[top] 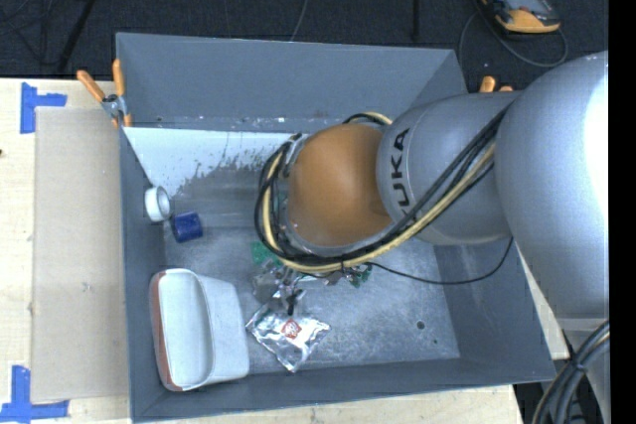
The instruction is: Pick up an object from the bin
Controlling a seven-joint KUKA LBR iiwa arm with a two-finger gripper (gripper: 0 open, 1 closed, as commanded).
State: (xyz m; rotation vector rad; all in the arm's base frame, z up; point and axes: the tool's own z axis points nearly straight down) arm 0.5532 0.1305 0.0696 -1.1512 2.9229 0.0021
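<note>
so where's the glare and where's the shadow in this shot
Camera view: the back-left part of the bin floor is washed pale by light; the crumpled foil wrapper throws bright glints; the orange wrist cover has a soft sheen; the bin floor close beside it is shaded.

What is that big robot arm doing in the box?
The arm is reaching into the grey bin to pick something up. Its gripper is low near the middle, right over a crumpled silver wrapper. I cannot tell if it has grabbed anything yet. A white dish lies beside the wrapper, and a blue block and a white cap sit farther back.
</note>
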